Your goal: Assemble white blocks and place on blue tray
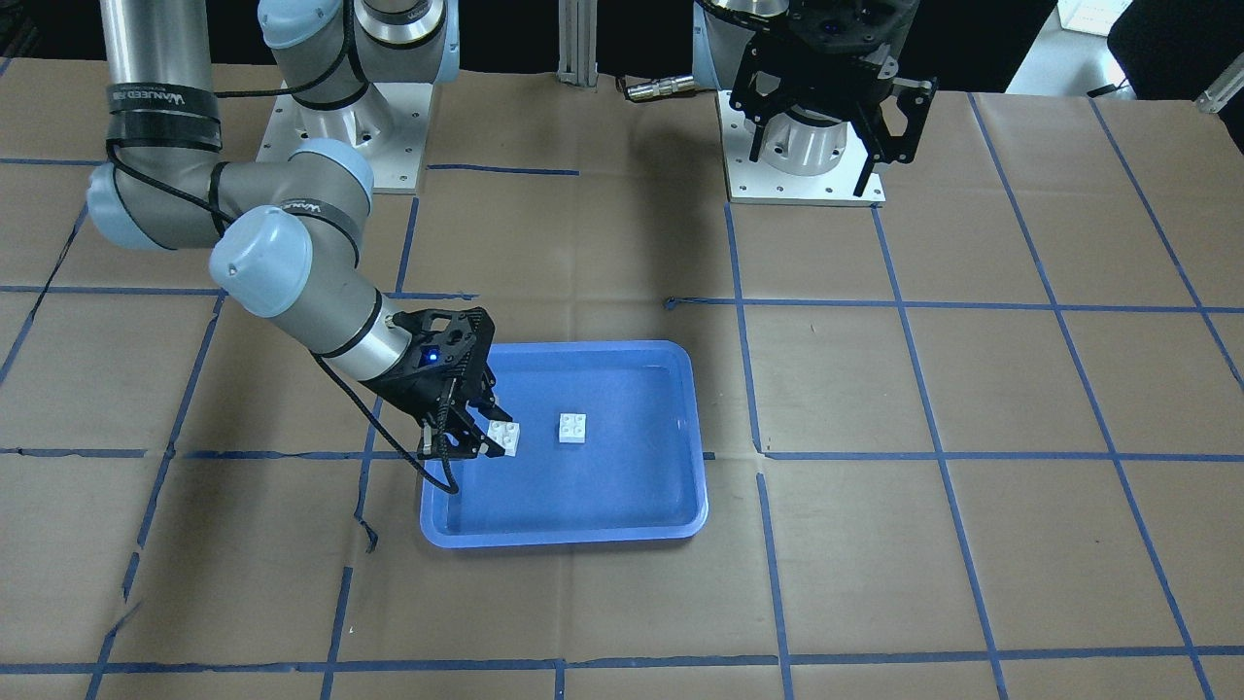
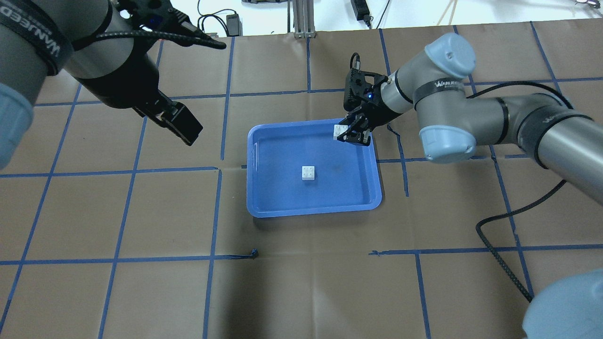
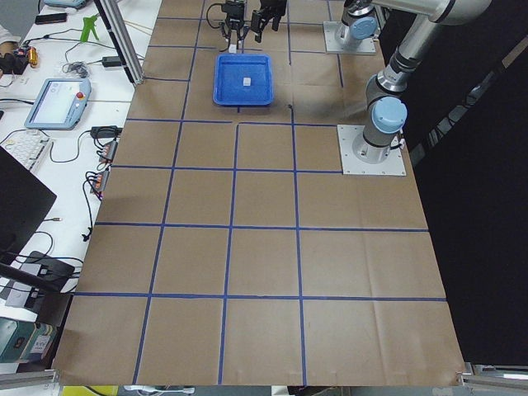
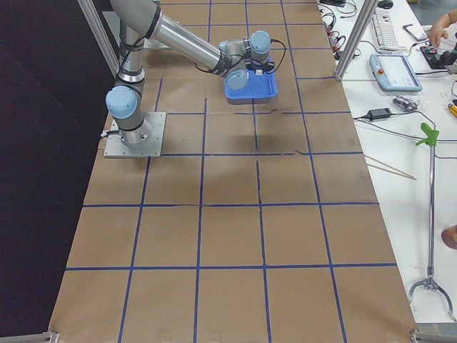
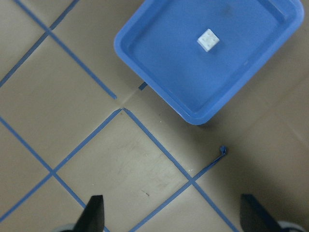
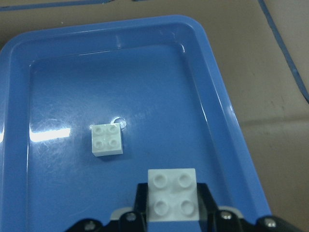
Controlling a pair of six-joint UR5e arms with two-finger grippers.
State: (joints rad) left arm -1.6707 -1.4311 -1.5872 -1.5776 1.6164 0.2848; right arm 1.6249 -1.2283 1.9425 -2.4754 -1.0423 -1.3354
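Note:
The blue tray (image 2: 282,197) lies mid-table and also shows in the front view (image 1: 583,506). One white block (image 2: 308,173) lies studs up in the tray's middle; it also shows in the front view (image 1: 572,428), the right wrist view (image 6: 106,140) and the left wrist view (image 5: 208,39). My right gripper (image 2: 347,133) is shut on the second white block (image 6: 172,194), held studs up above the tray's far right corner, apart from the first block; it shows in the front view (image 1: 504,437) too. My left gripper (image 5: 171,212) is open and empty, raised high left of the tray.
Brown paper with blue tape grid lines covers the table (image 2: 301,282). The arm bases' mounting plates (image 1: 807,146) stand at the robot's edge. A black cable (image 2: 499,254) trails from the right arm over the table.

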